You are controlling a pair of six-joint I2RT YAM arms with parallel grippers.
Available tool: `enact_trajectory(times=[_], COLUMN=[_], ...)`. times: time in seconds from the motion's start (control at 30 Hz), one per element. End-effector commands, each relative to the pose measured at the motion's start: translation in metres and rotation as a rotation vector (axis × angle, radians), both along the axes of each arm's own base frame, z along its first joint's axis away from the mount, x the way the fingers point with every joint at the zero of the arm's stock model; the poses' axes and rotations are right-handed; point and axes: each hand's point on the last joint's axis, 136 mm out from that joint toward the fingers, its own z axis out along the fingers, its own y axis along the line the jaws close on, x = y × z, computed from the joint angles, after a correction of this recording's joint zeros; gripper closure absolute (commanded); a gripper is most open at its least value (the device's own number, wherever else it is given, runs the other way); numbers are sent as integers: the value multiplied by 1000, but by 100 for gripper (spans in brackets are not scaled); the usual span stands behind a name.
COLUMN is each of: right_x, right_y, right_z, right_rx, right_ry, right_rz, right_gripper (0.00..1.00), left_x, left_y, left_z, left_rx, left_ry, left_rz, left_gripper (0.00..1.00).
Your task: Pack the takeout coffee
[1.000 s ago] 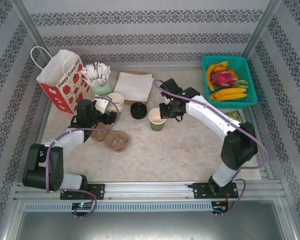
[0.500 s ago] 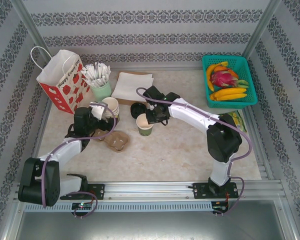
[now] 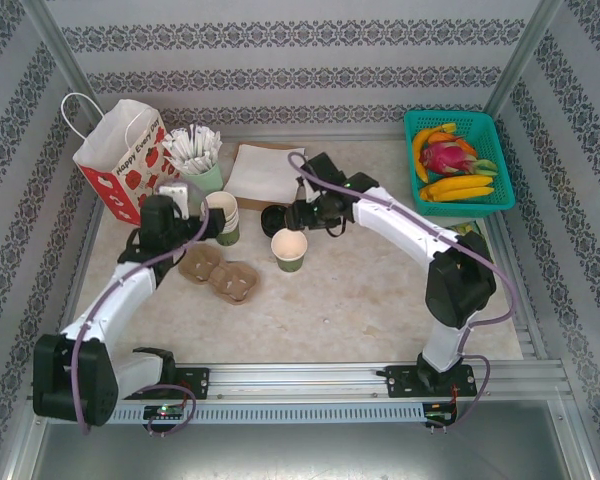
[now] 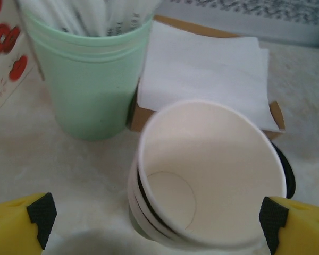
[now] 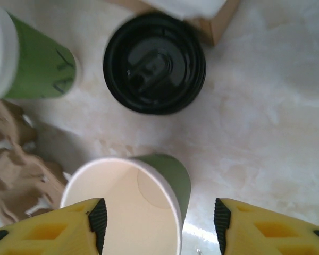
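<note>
Lidless on the table (image 3: 380,300), the olive-green paper cup (image 5: 141,204) of the takeout coffee stands with one side of its rim between the fingers of the right gripper (image 5: 158,223). The jaws spread narrower than the cup and clamp nothing. Its black lid (image 5: 154,62) lies flat just beyond, apart from the cup. To the left, the left gripper (image 4: 158,215) gapes at full stretch on either side of the stack of lidless cups (image 4: 212,175) without touching it, with the pale green cup of white sticks (image 4: 90,79) just behind. The likeliest mishap looks like a tip-over: the open cup is light, and a sideways nudge from either yellow finger could roll it across the table. A lid pressed on off-centre could buckle the rim or pop off once the cup is lifted. The top cup of the stack sits tilted, so a careless left arm could spill the stack toward the cardboard cup carrier (image 3: 220,277). The near rim of the coffee cup is cut off at the bottom of the right wrist view, and one finger overlaps its edge, so contact there cannot be judged. No liquid shows inside. From above, the mouth of the red-and-white paper bag (image 3: 120,160) is hard to read, and the left fingers barely enter the corners of their own camera.
</note>
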Motion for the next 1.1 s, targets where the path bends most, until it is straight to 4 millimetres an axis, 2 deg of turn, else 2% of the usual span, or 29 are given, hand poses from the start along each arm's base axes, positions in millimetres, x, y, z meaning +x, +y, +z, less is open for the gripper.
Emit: enact_trajectory(times=[0.0,0.1,0.2,0.3,0.5,0.63,0.87,1.07], right_x=[20,36,42,41,51,51,61,61], right_y=[11,16,33,61,90,96,91,97], right_z=[28,23,17,6,-25,-42,-71,-85], right_rx=[96,43,49,82,-6,-69,-160,-165], right_ry=[-83,-158,-150,-148,-147,-144,-131,-114], right_rz=[72,174,263,346,403,416,360,372], right_gripper=[40,37,37,39,43,44,50,54], left_x=[-26,-36,-38,-35,-21,-14,1,20], left_y=[13,9,7,4,-6,-10,-18,-25], left_z=[-38,-57,-67,-70,-65,-60,-60,-59], left_rx=[-141,-177,-169,-155,-161,-122,-119,-114], left_ry=[341,482,567,603,625,657,696,695], left_rz=[212,257,258,249,228,224,217,213], left_gripper=[1,6,19,30,52,56,62,66])
